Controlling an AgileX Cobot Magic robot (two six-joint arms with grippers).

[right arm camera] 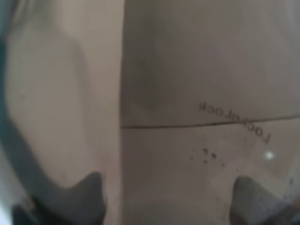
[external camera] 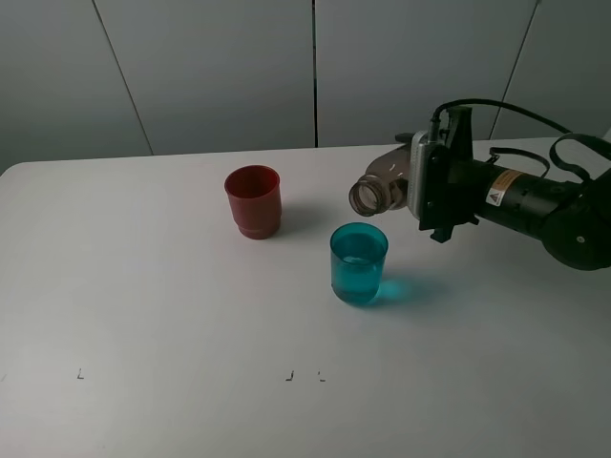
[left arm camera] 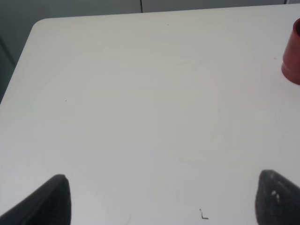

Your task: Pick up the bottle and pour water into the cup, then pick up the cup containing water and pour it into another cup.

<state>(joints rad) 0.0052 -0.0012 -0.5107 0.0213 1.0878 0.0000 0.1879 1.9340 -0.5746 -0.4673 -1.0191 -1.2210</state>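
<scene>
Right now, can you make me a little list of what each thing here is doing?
bottle: tipped on its side in the air, open mouth near the teal cup
right gripper: shut on the bottle
teal cup: upright on the table, seems to hold some water
red cup: upright, standing apart from the teal cup
left gripper: open, holding nothing, above the table
</scene>
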